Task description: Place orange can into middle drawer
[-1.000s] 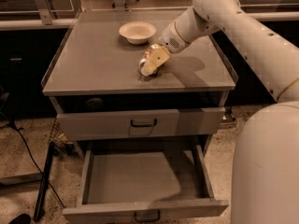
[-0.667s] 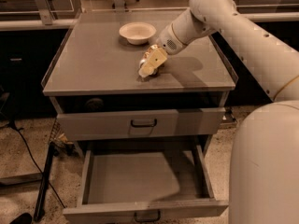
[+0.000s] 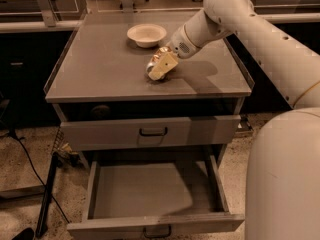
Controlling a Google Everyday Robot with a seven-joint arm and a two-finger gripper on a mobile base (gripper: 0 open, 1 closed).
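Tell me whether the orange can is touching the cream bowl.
Apart. The camera view shows a strip of bare cabinet top between the orange can and the bowl. The pincer is at the can, nearer the camera than the bowl.

Can (image 3: 153, 64) in pincer (image 3: 161, 68) on cabinet (image 3: 100, 76); middle drawer (image 3: 150, 196) open

On the cabinet top (image 3: 100, 74) the bowl (image 3: 146, 35) sits near the back edge; the orange can (image 3: 153, 64) is just in front of it, mid-top, the gripper (image 3: 161, 68) against its right side. Under the closed drawer (image 3: 150, 131), the middle drawer (image 3: 145, 191) stands pulled out frontward
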